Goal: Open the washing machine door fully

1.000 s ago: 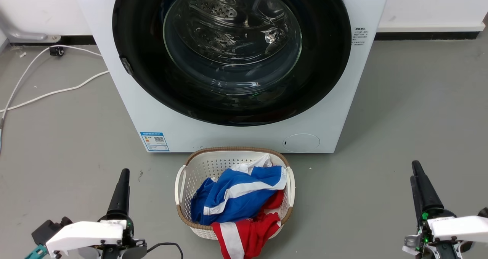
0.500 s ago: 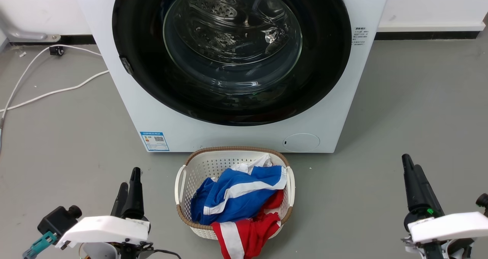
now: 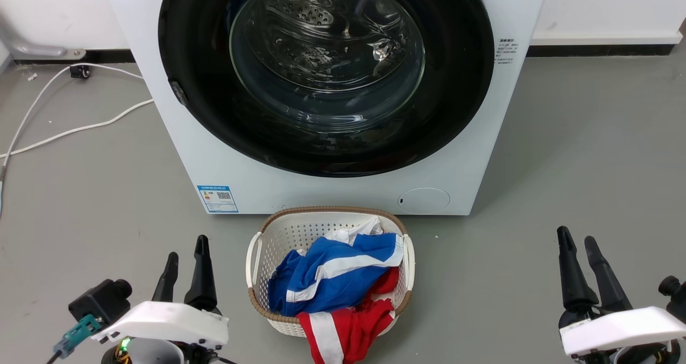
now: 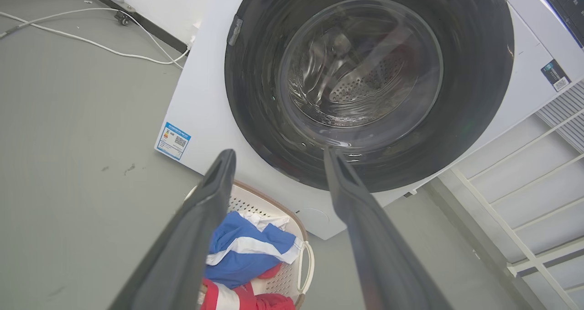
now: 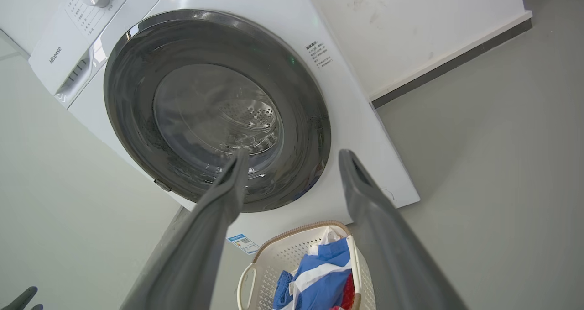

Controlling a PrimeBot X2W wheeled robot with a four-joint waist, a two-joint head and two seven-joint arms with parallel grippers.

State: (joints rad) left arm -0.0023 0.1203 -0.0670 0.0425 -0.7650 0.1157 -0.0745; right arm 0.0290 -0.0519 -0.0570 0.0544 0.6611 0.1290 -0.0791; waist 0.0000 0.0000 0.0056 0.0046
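The dark-fingered left gripper (image 3: 186, 249) and right gripper (image 3: 575, 235) have just turned, open and empty, flanking the white plastic laundry basket (image 3: 257, 262): readying, not yet reaching. Beyond, the round glossy black door (image 3: 326, 74) sits shut on the white front-loading washing machine (image 3: 332, 192), facing the robot. Being circular, it has no long axis. The small grey tab (image 3: 178, 91) on its left rim is perhaps the catch.

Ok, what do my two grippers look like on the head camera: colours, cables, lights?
The left gripper has two long, tapering black fingers on a white shell, with a black block, a teal connector and a green light beside it. The right gripper has the same black fingers on a white cover, plus a black knob.
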